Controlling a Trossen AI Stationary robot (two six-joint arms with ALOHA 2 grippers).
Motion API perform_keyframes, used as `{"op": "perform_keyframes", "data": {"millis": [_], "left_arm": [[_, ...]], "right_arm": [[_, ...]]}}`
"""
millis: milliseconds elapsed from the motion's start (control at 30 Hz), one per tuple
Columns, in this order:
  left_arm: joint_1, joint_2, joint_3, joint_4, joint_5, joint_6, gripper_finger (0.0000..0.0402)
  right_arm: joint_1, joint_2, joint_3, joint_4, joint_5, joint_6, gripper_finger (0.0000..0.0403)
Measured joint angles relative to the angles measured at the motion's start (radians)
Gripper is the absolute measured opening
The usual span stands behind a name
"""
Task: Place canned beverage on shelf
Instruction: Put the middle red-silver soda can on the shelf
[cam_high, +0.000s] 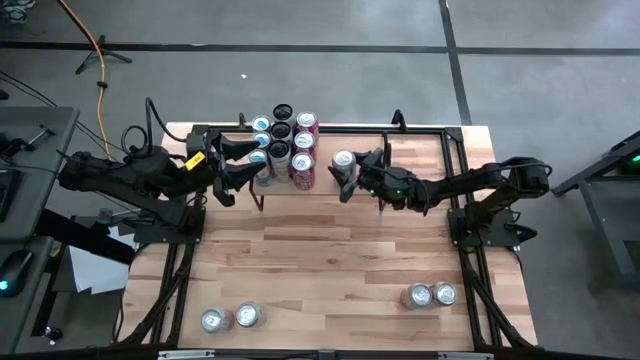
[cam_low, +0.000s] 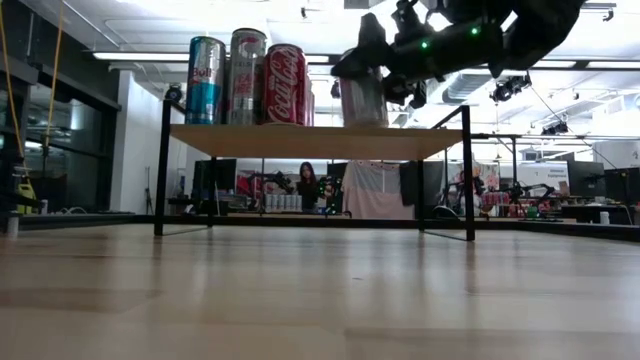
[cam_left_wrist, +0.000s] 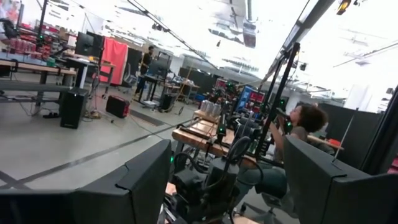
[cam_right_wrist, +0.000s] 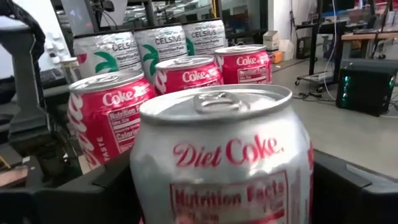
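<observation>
From my remote station, the setting reads as a robotics lab or workshop in an open industrial hall. The wooden table (cam_high: 330, 250) stands on a bare grey concrete floor (cam_high: 540, 70) marked with dark seam lines, an orange cable (cam_high: 97, 60) trailing across it. Beyond the table I can see more workbenches (cam_left_wrist: 205, 134) loaded with equipment, black metal frames and monitors. Strip lights (cam_low: 130, 56) and exposed ducting run along the high ceiling. A person (cam_left_wrist: 298, 134) sits among the benches, and another person (cam_low: 306, 186) stands by a desk in the distance. A red cloth (cam_left_wrist: 114, 59) hangs over a far stand.
</observation>
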Motion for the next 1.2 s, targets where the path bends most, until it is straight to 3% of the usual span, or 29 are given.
{"op": "perform_keyframes", "data": {"millis": [467,733,1100,1200], "left_arm": [[0.0,0.0,0.0,-0.001,0.0,0.027,0.0241],[0.0,-0.005,0.0,0.0,-0.001,0.028,0.0241],[0.0,-0.005,0.0,0.006,-0.002,0.052,0.0241],[0.0,-0.005,0.0,0.006,-0.002,0.053,0.0241]], "right_arm": [[0.007,-0.022,-0.001,-0.047,-0.042,0.068,0.0333],[0.007,-0.152,-0.001,-0.232,-0.093,0.095,0.0334],[0.007,-0.309,0.001,-0.293,-0.136,0.114,0.0335],[0.006,-0.348,0.056,-0.455,-0.136,0.129,0.0335]]}}
